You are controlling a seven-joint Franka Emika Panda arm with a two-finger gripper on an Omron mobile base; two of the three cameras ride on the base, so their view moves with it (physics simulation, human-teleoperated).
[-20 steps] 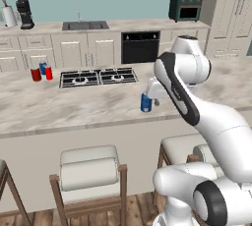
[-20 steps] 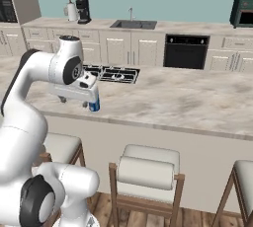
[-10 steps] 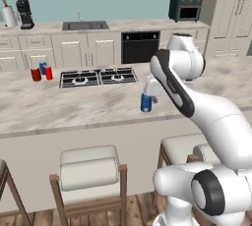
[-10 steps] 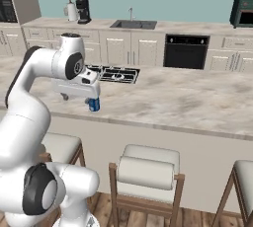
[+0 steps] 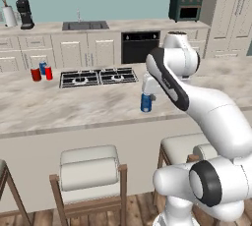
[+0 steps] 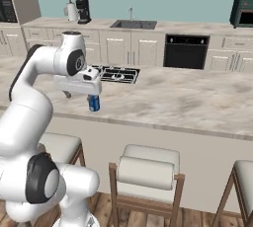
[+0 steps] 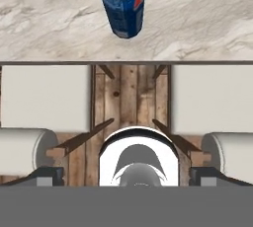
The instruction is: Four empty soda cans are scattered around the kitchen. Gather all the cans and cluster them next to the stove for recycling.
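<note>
Pincer [image 5: 147,94]: jaws apart, nothing clamped, hanging above and to one side of the blue can [image 5: 145,102] near the marble counter's [image 5: 88,107] front edge. Stove [image 5: 98,77] lies at ten o'clock from that can, well apart. Three more cans [image 5: 41,71] (two red, one blue) cluster just beside the stove, at its nine o'clock.

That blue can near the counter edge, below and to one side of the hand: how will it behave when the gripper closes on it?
The blue can stands upright and narrow, so an off-centre nudge could probably tip it; on its side it would likely roll. Its smooth round wall may slip between the fingers. The task calls it empty, so it's probably light, and the counter edge is close.
</note>
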